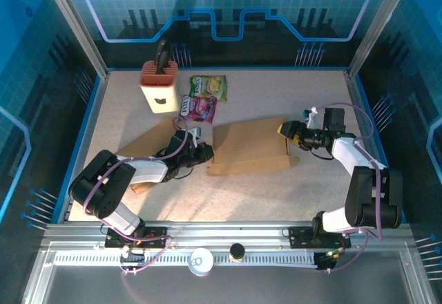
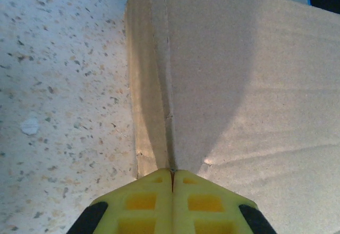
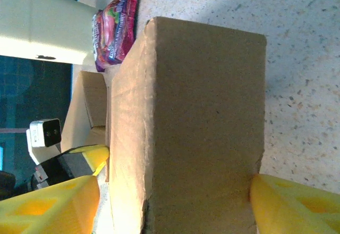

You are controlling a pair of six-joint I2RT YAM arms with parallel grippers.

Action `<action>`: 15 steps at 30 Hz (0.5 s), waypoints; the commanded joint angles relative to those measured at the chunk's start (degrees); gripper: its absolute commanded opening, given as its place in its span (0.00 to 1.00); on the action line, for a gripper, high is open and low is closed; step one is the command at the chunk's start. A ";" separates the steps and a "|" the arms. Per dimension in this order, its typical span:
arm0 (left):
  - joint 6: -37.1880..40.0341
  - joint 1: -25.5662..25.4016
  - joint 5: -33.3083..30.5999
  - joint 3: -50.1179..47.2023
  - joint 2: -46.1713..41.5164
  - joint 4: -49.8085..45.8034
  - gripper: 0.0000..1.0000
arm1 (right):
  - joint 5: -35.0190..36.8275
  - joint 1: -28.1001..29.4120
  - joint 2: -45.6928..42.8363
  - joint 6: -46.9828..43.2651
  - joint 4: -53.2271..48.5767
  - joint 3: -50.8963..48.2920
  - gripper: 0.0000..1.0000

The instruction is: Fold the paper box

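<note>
L gripper [image 2: 171, 173] shut at paper box [image 2: 239, 85] left edge, R gripper [image 3: 167, 187] open, straddling its right end

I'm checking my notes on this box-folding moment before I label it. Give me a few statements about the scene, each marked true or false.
1. The left fingers are shut, at an edge of the cardboard box. True.
2. The right fingers are pressed together above the box. False: they stand wide apart, one on each side of the box's end.
3. The purple snack packet lies inside the box. False: it lies on the table, beyond the box.
4. The knife block stands upright at the far left of the table. True.
</note>
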 commanded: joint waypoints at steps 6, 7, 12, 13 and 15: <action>0.43 0.64 -0.39 -1.05 2.19 -5.97 0.06 | -8.55 1.56 -0.54 4.71 4.31 -2.62 0.67; 0.48 0.67 -0.44 -1.05 2.33 -5.99 0.06 | -8.38 1.49 -0.77 4.25 3.45 -2.72 0.68; 0.12 1.22 -1.03 -2.06 2.48 -5.60 0.04 | -1.08 0.07 -3.36 -1.79 -6.23 -2.02 0.79; 0.00 1.39 -1.07 -2.35 2.54 -5.32 0.04 | 1.06 -0.47 -4.04 -2.66 -7.82 -2.06 0.81; -0.01 1.51 -0.97 -2.68 2.62 -5.01 0.03 | 3.23 -1.11 -4.99 -3.96 -9.37 -2.24 0.84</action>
